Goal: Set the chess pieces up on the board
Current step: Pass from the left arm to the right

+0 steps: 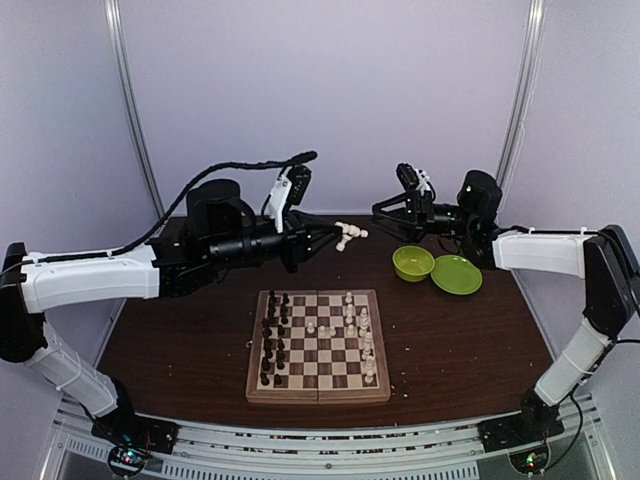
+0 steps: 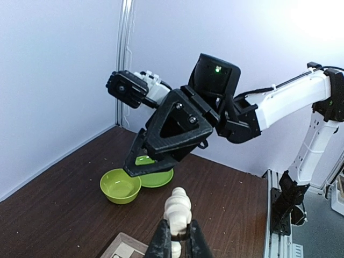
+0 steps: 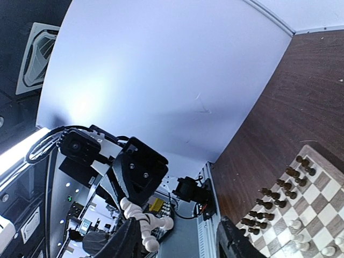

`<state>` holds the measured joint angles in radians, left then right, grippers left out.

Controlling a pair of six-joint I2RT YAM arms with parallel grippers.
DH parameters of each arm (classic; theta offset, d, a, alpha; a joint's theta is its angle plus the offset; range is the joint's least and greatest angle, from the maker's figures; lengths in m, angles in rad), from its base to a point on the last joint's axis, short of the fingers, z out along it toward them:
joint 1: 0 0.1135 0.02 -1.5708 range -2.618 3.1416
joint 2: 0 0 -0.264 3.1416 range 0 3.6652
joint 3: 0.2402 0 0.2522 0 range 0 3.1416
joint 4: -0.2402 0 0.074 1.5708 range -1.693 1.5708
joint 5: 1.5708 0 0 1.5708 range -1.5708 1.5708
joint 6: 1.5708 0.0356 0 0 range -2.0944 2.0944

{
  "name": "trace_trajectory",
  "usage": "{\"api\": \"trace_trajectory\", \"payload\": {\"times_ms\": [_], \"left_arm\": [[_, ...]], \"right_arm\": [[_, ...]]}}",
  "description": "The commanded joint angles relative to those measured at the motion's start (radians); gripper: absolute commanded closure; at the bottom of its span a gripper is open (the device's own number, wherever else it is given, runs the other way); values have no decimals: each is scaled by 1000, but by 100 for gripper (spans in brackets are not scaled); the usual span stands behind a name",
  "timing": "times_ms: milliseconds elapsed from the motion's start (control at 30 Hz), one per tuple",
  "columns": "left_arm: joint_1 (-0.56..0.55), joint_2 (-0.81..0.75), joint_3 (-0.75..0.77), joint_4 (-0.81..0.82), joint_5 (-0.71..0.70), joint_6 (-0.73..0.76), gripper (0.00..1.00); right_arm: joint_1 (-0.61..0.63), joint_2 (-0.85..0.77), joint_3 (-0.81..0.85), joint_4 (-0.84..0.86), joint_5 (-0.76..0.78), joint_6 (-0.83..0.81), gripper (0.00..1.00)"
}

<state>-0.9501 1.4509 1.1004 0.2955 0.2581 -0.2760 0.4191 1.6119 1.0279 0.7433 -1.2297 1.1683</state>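
Note:
The board [image 1: 318,385] lies on the table in front of the arms. Dark chess pieces [image 1: 273,340] stand along its left columns and cream-white ones [image 1: 362,335] along its right. My left gripper [image 1: 328,238] hovers above the table behind the board, shut on a small branching clump of cream-white chess pieces [image 1: 350,235]. In its wrist view the clump [image 2: 177,207] is pinched between the fingertips of the left gripper [image 2: 178,227]. My right gripper [image 1: 384,212] faces it from the right, open and empty. In the right wrist view the clump [image 3: 144,224] sits just before the right gripper [image 3: 180,244].
A green bowl [image 1: 413,263] and a green plate [image 1: 456,274] sit at the back right, below the right arm; the bowl [image 2: 120,186] and plate [image 2: 160,178] look empty. Tiny pale crumbs dot the brown table [image 1: 470,340]. Purple walls close the back and sides.

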Motion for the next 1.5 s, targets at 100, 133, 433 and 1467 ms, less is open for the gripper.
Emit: {"api": "trace_trajectory", "payload": {"times_ms": [100,133,433,1467], "left_arm": [[-4,2,-35,167,-6,-32,100],[-4,4,-37,168,-11,-32,100],[-4,9,-56,217,-51,-40,100],[-4,48,-175,320,-50,-92,100]], "right_arm": [[63,-1,-3,237,-10,231,53],[65,-6,-6,237,-9,233,53],[70,-44,-42,172,-3,189,57],[93,-28,-99,66,21,36,89]]}}
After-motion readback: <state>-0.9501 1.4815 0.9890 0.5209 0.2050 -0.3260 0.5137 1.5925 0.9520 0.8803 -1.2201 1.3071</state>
